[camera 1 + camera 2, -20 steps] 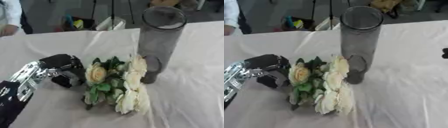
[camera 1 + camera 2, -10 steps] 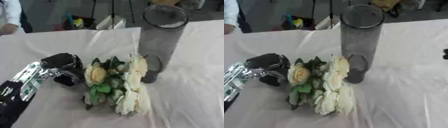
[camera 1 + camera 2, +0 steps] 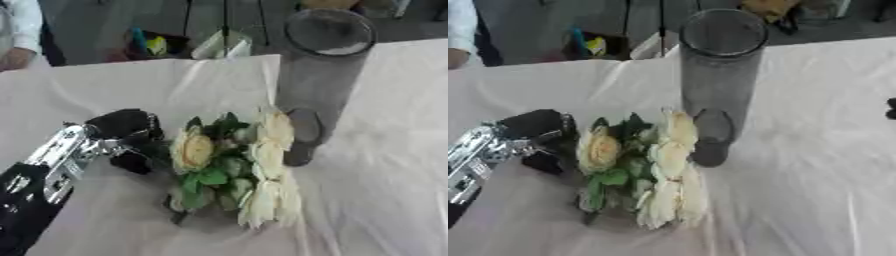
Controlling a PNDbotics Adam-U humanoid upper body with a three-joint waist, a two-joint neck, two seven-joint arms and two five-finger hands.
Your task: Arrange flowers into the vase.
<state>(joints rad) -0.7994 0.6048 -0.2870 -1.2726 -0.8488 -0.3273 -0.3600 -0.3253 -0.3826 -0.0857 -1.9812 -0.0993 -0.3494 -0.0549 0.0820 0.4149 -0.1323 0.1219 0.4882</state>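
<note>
reaching in from the lower left, our left hand [image 3: 122, 135] curls its fingers beside the flowers [image 3: 232, 165] lying mid-frame against the vase [image 3: 319, 75]; whether it grips them we cannot tell. tugging them could topple that tall vase.

Black left hand [image 3: 127, 132], silver wrist joint, black forearm

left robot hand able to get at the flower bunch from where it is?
Probably yes: the left robot hand sits beside the bunch of cream roses with green leaves lying on the white tablecloth, nothing between them.
</note>
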